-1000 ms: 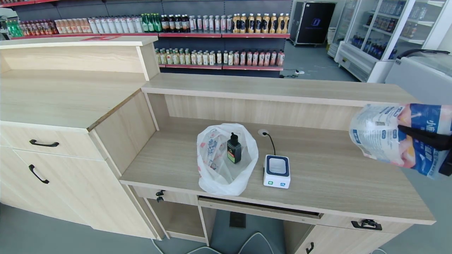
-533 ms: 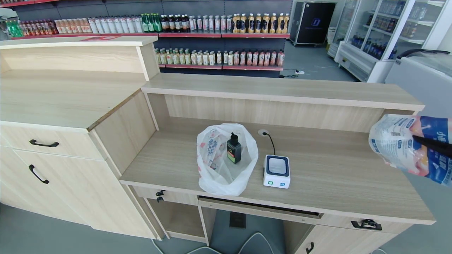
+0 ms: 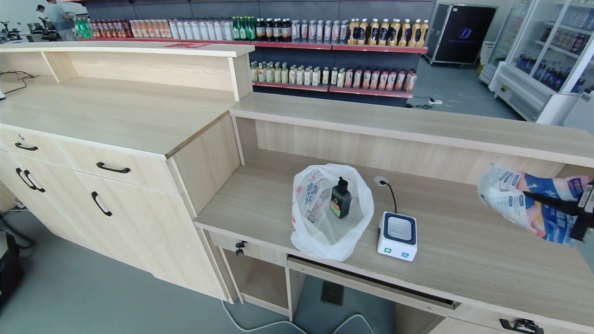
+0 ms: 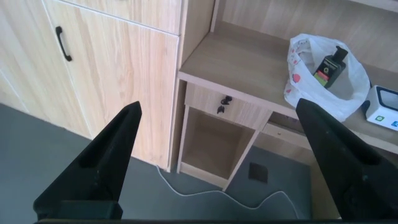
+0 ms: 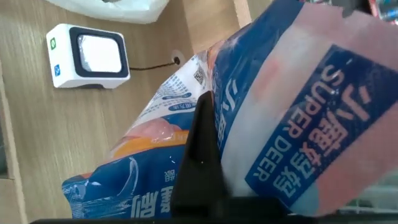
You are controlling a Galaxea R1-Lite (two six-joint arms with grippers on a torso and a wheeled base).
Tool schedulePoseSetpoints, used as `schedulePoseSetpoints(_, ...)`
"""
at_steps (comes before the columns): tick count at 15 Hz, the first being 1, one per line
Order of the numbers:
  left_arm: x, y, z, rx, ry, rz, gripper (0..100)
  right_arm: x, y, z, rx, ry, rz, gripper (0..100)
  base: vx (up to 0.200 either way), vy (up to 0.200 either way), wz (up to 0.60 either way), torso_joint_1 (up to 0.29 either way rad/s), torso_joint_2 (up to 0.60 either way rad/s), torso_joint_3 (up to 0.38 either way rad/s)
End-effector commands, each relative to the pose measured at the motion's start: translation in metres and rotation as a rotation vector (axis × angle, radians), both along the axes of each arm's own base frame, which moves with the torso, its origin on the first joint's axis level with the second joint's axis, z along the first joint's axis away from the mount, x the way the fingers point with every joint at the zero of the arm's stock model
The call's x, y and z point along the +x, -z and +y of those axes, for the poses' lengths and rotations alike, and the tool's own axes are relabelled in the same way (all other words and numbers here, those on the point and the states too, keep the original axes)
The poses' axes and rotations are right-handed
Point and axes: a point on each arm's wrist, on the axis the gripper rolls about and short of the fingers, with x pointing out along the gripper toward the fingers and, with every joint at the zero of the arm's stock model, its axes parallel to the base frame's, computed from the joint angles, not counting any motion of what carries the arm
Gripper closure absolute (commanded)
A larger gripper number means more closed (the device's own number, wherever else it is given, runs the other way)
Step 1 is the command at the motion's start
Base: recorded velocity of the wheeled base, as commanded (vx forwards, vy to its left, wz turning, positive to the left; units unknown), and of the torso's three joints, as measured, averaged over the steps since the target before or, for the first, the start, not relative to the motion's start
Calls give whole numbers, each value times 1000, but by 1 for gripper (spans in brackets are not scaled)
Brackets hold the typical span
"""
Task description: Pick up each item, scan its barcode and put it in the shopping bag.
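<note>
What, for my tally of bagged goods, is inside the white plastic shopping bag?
One dark pump-top bottle with a green and red label stands upright inside the white plastic shopping bag. Its crumpled printed wall hides anything lower down.

Bright, even light; soft shadow beneath counter ledge [image 3: 417,125]; pale sheen on scanner [image 3: 397,229]; lines bow near head-view edges.

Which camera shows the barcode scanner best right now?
The right wrist view: it looks almost straight down on the scanner, whole, with its glass window facing the lens. The head view also shows it whole but obliquely, beside the shopping bag. The left wrist view catches just part of it at the frame edge.
</note>
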Motion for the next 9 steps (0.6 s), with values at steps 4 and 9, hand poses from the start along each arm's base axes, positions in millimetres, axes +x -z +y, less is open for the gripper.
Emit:
schedulePoseSetpoints(4,0,0,0,0,-1,-1,0,38,60,-12,-101,-223,-10,100,0,0,0,0,0,0)
schedulePoseSetpoints(9,0,0,0,0,-1,-1,0,64,65,11,-211,-388,-124,100,0,0,0,0,0,0)
